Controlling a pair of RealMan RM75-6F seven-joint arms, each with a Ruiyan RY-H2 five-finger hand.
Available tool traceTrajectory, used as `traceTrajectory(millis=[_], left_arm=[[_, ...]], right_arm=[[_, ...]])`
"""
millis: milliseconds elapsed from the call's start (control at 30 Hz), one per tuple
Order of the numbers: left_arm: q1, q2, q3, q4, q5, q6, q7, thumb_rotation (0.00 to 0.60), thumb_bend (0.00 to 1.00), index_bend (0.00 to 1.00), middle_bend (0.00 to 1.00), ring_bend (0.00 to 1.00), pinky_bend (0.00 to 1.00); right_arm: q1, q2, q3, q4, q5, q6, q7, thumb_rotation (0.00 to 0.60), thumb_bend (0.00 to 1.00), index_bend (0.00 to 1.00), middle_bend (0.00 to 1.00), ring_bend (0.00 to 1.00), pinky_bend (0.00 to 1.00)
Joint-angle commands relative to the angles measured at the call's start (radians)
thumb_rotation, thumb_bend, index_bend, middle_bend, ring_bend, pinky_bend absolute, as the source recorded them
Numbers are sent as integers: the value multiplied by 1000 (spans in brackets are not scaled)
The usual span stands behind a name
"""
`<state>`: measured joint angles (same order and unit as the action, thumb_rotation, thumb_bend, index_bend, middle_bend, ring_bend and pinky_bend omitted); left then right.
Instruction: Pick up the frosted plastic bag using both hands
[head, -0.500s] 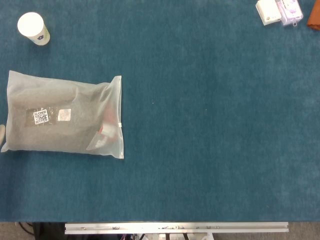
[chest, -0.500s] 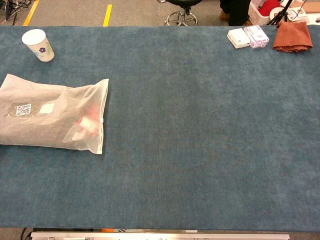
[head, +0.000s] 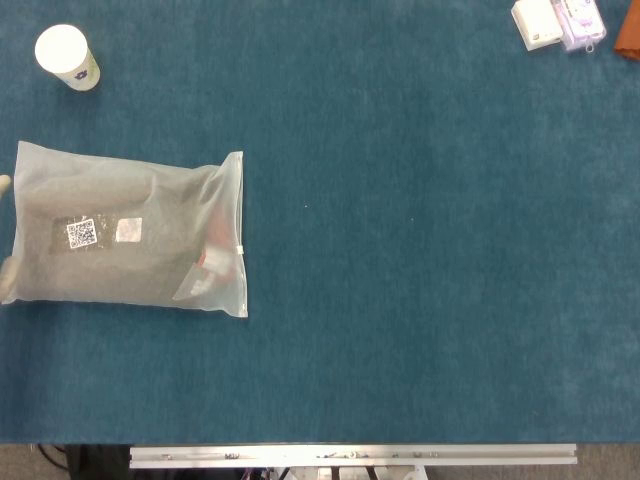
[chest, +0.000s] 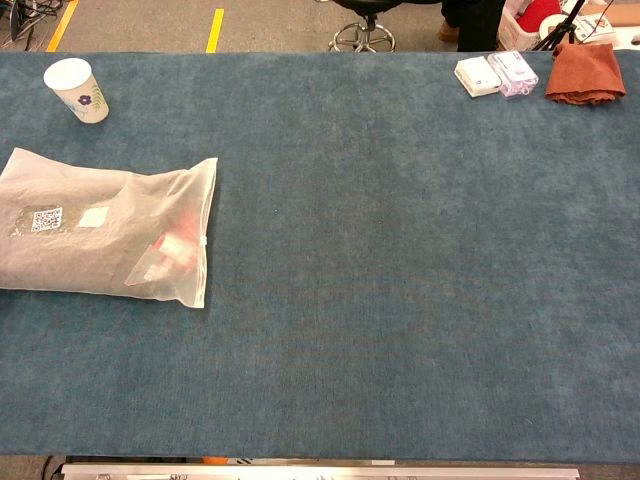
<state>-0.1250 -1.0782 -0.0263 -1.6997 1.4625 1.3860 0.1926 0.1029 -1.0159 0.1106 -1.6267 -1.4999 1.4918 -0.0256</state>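
The frosted plastic bag (head: 125, 238) lies flat on the blue table at the left, with dark contents, a QR label and a red-and-white item near its zip edge. The chest view shows the bag (chest: 105, 230) too, reaching the left border. Only two pale fingertips (head: 4, 184) of my left hand (head: 4, 268) show at the head view's left border, spread apart beside the bag's left end. I cannot tell whether they touch it. The chest view shows no hand. My right hand is out of both views.
A white paper cup (head: 66, 56) stands behind the bag at the far left. At the far right corner lie small white and clear boxes (chest: 497, 73) and an orange cloth (chest: 585, 71). The table's front edge has a metal rail (head: 350, 456).
A second fingertip has appeared at the left border near the bag's upper left corner. The bag has not moved.
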Motion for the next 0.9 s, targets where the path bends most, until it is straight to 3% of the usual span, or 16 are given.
traceTrajectory(millis=[33, 300, 900], left_arm=[[-50, 30, 6, -12, -27, -98, 13, 600, 287, 62, 36, 48, 68], [-140, 18, -4, -11, -143, -284, 61, 600, 161, 0, 0, 0, 68], [-265, -92, 7, 41, -298, -473, 165, 600, 157, 0, 0, 0, 68]], right_arm=[[18, 15, 16, -13, 10, -14, -13, 600, 173, 49, 185, 89, 189], [34, 19, 13, -22, 3, -36, 1, 600, 172, 49, 185, 89, 189], [7, 15, -1, 12, 12, -7, 41, 600, 172, 49, 185, 89, 189]])
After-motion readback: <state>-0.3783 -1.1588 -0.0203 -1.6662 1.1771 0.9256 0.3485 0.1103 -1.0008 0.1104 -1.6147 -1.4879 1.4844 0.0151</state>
